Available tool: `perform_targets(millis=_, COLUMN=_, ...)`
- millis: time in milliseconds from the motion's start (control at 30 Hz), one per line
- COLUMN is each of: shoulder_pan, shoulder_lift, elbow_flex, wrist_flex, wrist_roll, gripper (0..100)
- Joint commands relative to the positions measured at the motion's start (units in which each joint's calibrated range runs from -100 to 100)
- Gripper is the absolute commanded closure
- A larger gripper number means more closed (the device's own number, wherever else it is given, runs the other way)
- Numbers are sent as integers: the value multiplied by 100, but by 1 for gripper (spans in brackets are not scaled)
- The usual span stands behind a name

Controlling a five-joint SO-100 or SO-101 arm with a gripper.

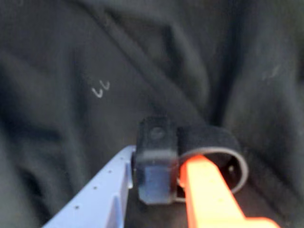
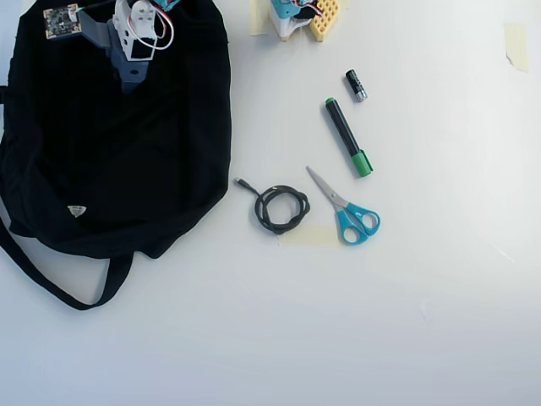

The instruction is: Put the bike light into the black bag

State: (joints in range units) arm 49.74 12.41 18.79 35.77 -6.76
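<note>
The black bag sprawls over the far left corner of the white desk, its rounded edge ending just short of the coiled black cable and its long strap looping toward the left edge. The arm reaches in from the far edge and hangs over the upper part of the bag. The near half of the desk lies open, as does the right side beyond the scissors.

The desk is smooth and matte, with strips of pale tape at the far edge. A green-capped marker and a small battery lie right of centre, well apart from the bag.

In the wrist view the tool is clamped on the bike light: a pale blue finger presses the blocky body from the left, and the orange finger passes through the round loop strap. Soft, creased black fabric fills the view behind it, with a small white mark.
</note>
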Motion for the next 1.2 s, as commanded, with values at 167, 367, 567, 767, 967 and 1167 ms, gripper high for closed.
perform_targets(millis=167, shoulder_pan=-359, shoulder_lift=-63, elbow_flex=-334, wrist_flex=24, wrist_roll=-5, gripper=68)
perform_targets(millis=367, shoulder_pan=-419, shoulder_lift=-536, elbow_flex=-2023, wrist_flex=2720, wrist_roll=-241, gripper=45)
perform_targets(millis=567, shoulder_pan=-2334, shoulder_lift=-2992, elbow_flex=-2077, wrist_flex=3478, wrist_roll=-551, gripper=47)
perform_targets(millis=767, shoulder_pan=-4780, shoulder_lift=-4162, elbow_flex=-1915, wrist_flex=4072, wrist_roll=-545, gripper=97)
perform_targets(millis=967, shoulder_pan=-5042, shoulder_lift=-4212, elbow_flex=-1924, wrist_flex=4666, wrist_roll=-493, gripper=98)
perform_targets(millis=1167, shoulder_pan=-5229, shoulder_lift=-4685, elbow_flex=-1484, wrist_flex=5459, wrist_roll=-446, gripper=98)
